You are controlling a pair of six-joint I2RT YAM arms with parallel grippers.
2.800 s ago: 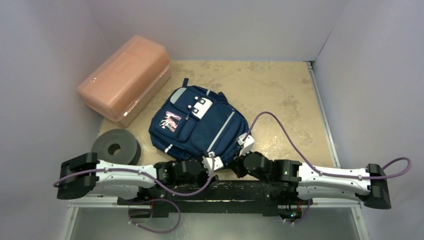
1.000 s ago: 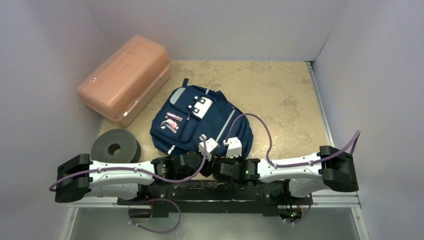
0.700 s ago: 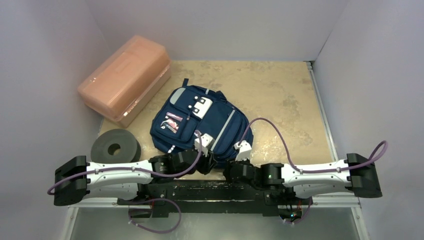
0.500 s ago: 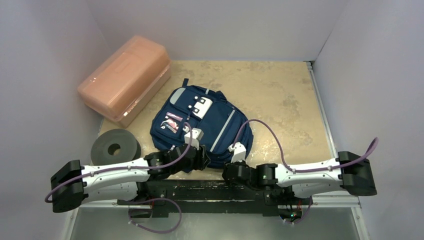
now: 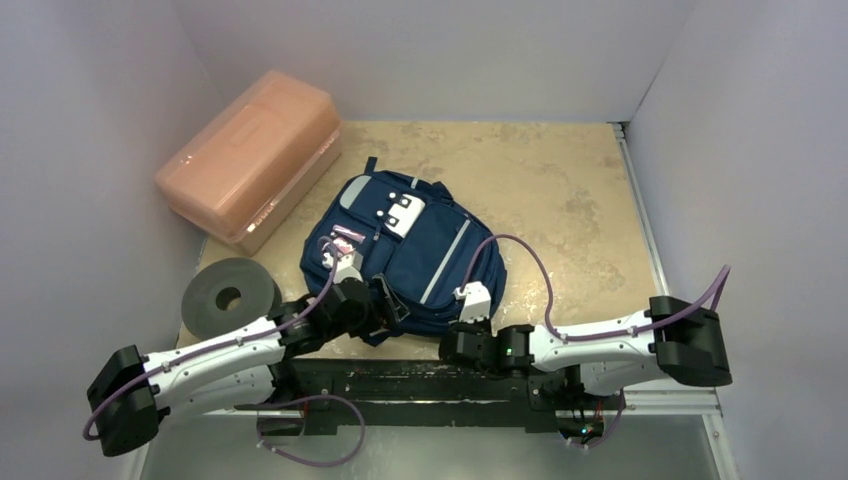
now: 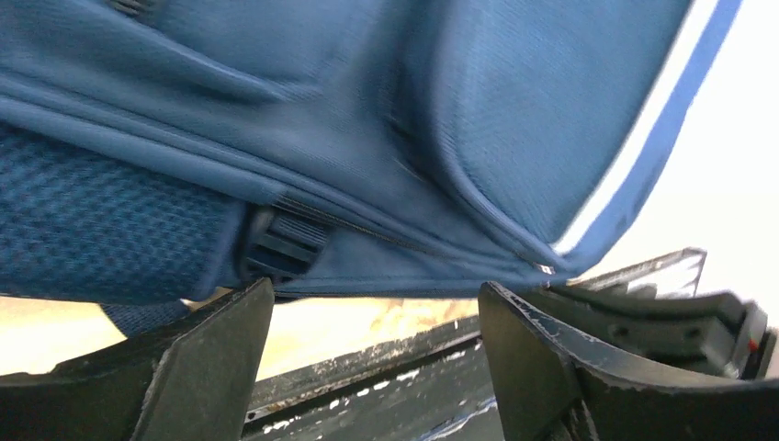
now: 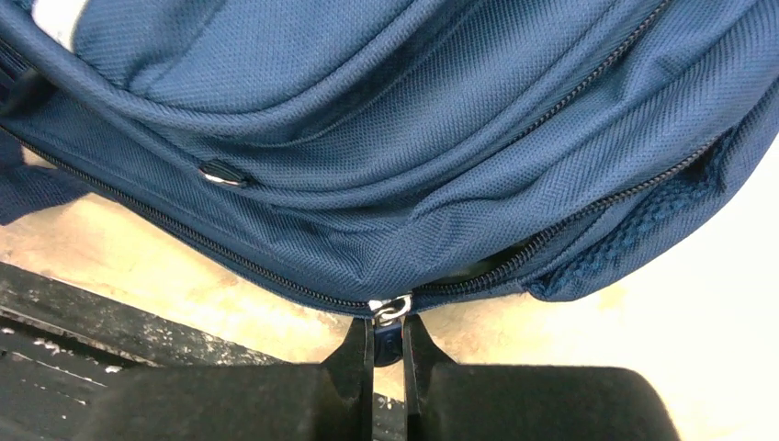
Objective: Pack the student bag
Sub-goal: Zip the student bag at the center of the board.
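R gripper (image 7: 388, 338) nipped on zip pull (image 7: 391, 310) of student bag (image 5: 420, 255); L gripper (image 6: 372, 317) spread wide, holding nothing. Bag's unbraced, so a tug could drag it or slip off.

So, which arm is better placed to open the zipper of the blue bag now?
Right: the right gripper is shut on the zipper pull at the student bag's near edge. The left gripper stands open, holding nothing.
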